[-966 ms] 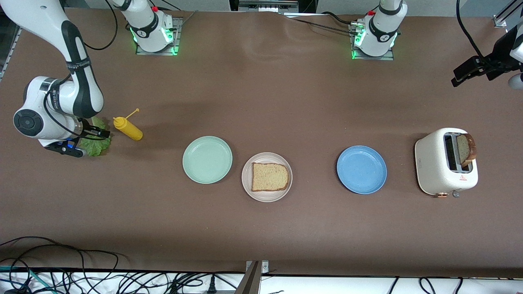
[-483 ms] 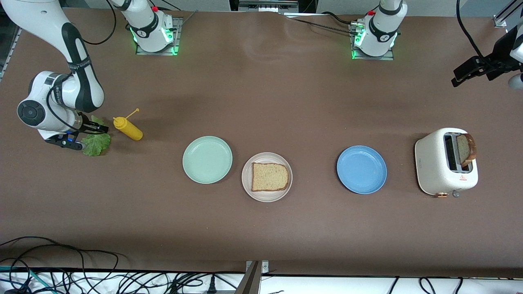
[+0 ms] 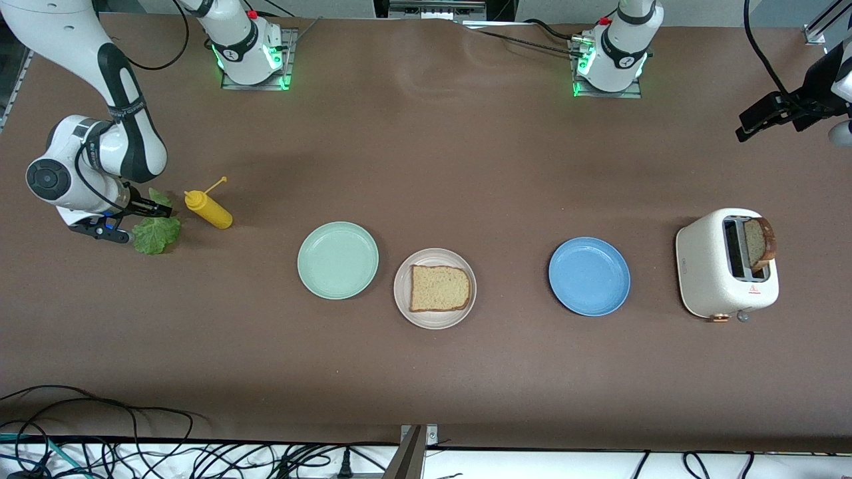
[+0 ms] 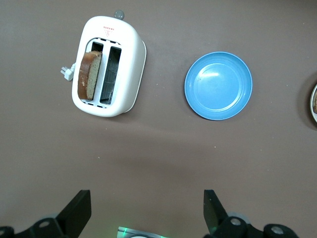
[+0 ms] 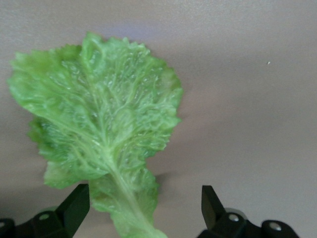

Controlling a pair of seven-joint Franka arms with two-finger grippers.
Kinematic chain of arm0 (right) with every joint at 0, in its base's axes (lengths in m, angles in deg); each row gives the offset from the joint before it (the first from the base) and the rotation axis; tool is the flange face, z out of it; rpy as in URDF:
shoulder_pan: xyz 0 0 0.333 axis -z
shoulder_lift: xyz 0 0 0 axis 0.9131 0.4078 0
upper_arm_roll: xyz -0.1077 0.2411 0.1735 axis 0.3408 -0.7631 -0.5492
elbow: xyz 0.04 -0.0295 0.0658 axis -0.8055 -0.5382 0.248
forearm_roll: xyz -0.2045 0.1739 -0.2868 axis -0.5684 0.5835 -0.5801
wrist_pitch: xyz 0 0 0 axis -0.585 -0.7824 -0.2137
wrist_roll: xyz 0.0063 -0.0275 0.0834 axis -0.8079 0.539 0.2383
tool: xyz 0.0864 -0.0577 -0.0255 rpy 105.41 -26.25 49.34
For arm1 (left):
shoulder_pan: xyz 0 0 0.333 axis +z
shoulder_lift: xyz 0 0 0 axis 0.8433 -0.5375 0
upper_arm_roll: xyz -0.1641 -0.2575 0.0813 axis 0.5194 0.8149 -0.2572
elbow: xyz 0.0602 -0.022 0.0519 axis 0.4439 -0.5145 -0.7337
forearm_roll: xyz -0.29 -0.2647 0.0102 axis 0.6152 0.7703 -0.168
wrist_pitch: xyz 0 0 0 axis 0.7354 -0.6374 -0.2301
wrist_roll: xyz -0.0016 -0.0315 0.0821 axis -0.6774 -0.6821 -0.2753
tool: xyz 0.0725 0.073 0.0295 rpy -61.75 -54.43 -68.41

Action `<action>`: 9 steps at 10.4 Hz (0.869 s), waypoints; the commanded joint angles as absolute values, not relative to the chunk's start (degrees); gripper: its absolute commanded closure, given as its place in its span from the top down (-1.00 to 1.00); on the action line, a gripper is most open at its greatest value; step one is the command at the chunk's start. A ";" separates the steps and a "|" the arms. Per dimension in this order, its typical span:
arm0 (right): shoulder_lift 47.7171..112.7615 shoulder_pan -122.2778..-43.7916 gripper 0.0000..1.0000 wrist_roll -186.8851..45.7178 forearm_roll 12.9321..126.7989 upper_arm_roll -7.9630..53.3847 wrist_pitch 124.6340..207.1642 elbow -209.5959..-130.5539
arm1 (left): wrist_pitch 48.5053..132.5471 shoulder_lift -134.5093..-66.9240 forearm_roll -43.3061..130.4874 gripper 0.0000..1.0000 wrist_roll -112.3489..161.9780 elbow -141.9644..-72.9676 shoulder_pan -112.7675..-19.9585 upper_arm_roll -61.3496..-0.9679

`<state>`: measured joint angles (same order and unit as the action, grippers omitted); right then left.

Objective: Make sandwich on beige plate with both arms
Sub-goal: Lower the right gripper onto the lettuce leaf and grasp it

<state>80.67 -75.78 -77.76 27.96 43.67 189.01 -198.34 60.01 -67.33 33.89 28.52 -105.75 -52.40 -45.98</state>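
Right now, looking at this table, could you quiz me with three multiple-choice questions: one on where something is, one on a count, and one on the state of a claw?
1. Where does the bread slice out of the toaster lie?
A. on the mint-green plate
B. on the beige plate
C. on the blue plate

2. How many plates are on the table?
A. two
B. three
C. four

3. What is the right claw doing at the lettuce leaf?
A. open beside it
B. clamped shut on it
C. carrying it over a plate

Answers:
1. B: the slice lies flat on the beige plate, between the mint-green plate and the blue plate.
2. B: the mint-green, beige and blue ones.
3. A: the right claw has its fingers spread, and the lettuce leaf lies flat on the table.
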 commanded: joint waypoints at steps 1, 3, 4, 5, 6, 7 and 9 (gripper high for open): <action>80.94 -74.73 1.00 -76.93 28.01 43.28 190.29 -198.93 | 59.50 -67.18 34.95 1.00 28.91 -105.84 -51.95 -45.88; 81.56 -74.64 1.00 -76.93 28.71 43.10 190.38 -199.02 | 59.50 -67.10 34.95 1.00 28.91 -105.84 -51.95 -45.88; 82.17 -74.64 0.95 -76.93 29.15 43.10 190.72 -199.02 | 59.50 -67.10 34.95 1.00 28.91 -105.75 -51.95 -45.88; 82.35 -74.64 0.64 -76.93 29.24 43.01 190.99 -199.02 | 59.50 -67.10 34.95 1.00 28.91 -105.84 -51.95 -45.88; 82.35 -74.72 0.14 -76.59 29.24 43.01 190.90 -199.02 | 59.50 -67.18 34.95 1.00 28.91 -105.84 -51.95 -45.88; 82.26 -74.64 -0.37 -75.54 29.24 42.93 190.90 -199.02 | 59.50 -67.10 34.95 1.00 28.91 -105.84 -51.95 -45.88; 82.18 -74.73 -1.00 -75.44 29.33 42.93 190.90 -198.93 | 59.50 -67.10 34.95 1.00 28.91 -105.75 -51.95 -45.88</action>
<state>82.45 -75.42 -77.11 28.31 43.28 189.92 -198.41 60.01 -67.36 33.89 28.52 -105.75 -52.40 -45.99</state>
